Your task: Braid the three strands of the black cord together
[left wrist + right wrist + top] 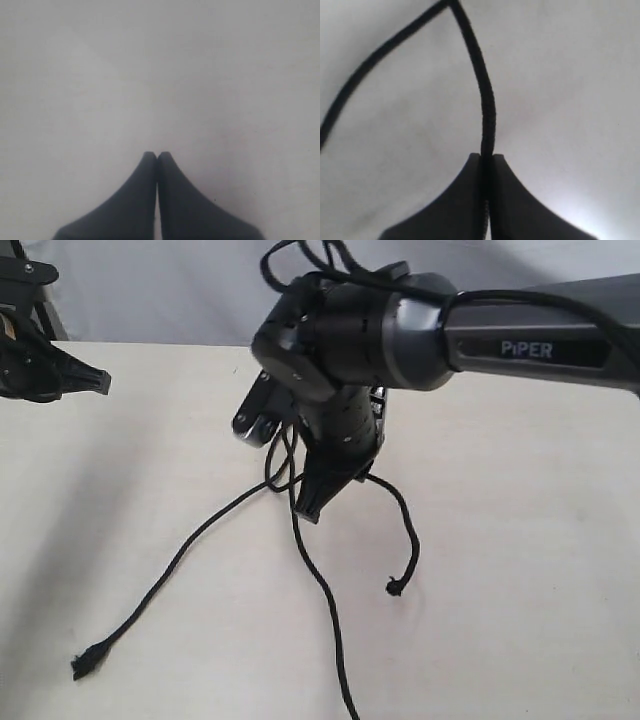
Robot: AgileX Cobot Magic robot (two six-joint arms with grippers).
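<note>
Since the right gripper [486,159] is clamped shut on one strand [489,107] while the left gripper [157,156] sits closed and empty well away, any pull may drag the whole unanchored cord [322,585], lying beneath its tips, instead of crossing strands.

The black cord [490,110] was matte black with a fine woven texture. The table [520,570] was plain pale cream. The right arm [420,335] was dark grey with white lettering. The left gripper [157,155] and right gripper [486,159] were black.

The right claw [486,159] pinches one strand [487,110] over the pale table [570,90].
</note>
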